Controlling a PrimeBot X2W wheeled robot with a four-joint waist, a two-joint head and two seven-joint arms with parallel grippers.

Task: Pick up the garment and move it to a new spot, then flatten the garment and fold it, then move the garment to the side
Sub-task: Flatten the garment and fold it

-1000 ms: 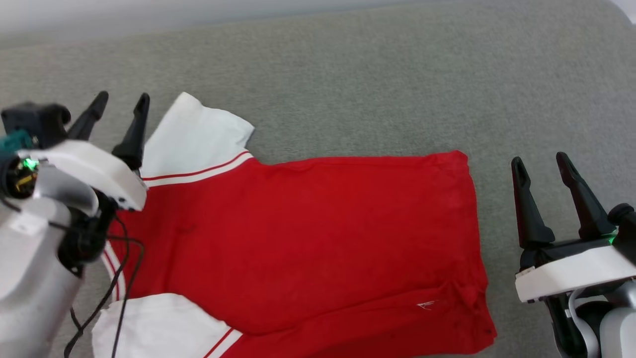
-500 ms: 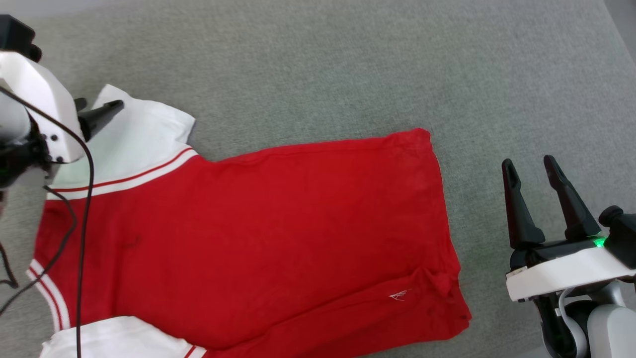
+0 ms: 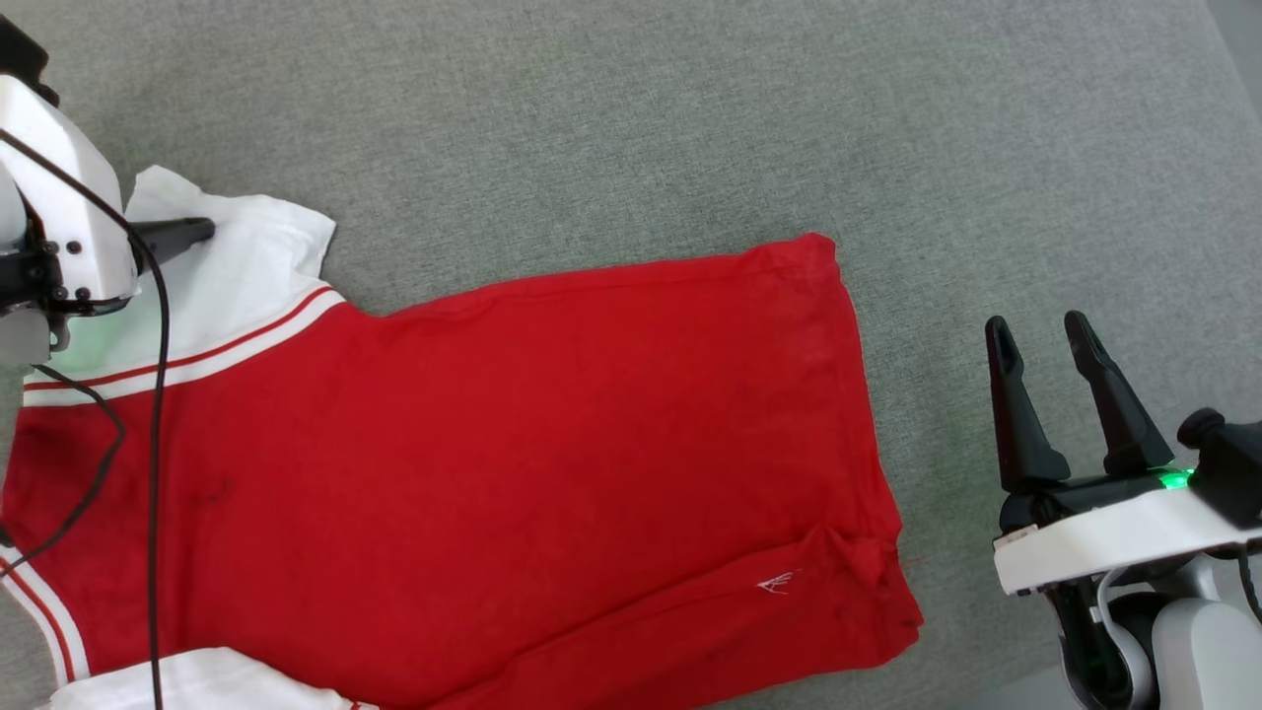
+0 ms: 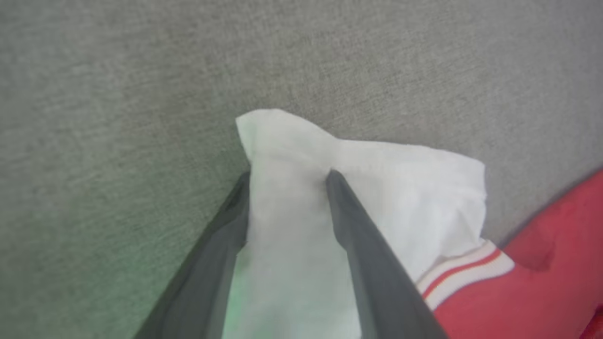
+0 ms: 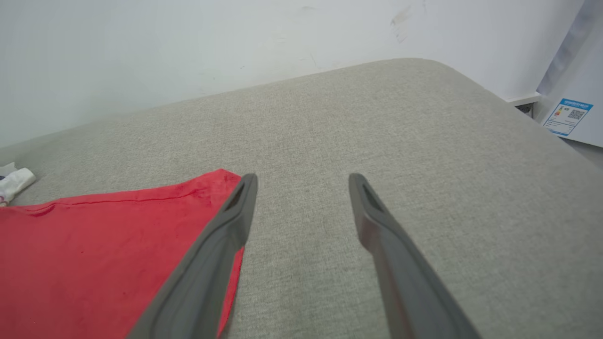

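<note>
Garment (image 3: 513, 444): a red jersey body is spread nearly flat, hem to the right, with a small pucker and a tiny white mark near the lower hem corner.
Upper sleeve (image 3: 246, 266): white, crumpled at its tip, joined to the red body by white-and-red striped trim (image 3: 197, 360).
Lower sleeve (image 3: 197, 680): white, cut off by the bottom edge of the head view.
Location: the garment is laid on a grey fabric cushion (image 3: 631, 128).
Left gripper (image 4: 287, 176): the fingers are set apart, and the tip of the upper sleeve is bunched between them without being pinched.
Right gripper (image 3: 1035, 323): the fingers are parted and nothing is held; it is positioned near the hem, apart from the cloth.
Cable (image 3: 156, 444): a black lead is draped across the garment's left side.
Backdrop: a white wall (image 5: 188, 47) is seen behind the cushion.
</note>
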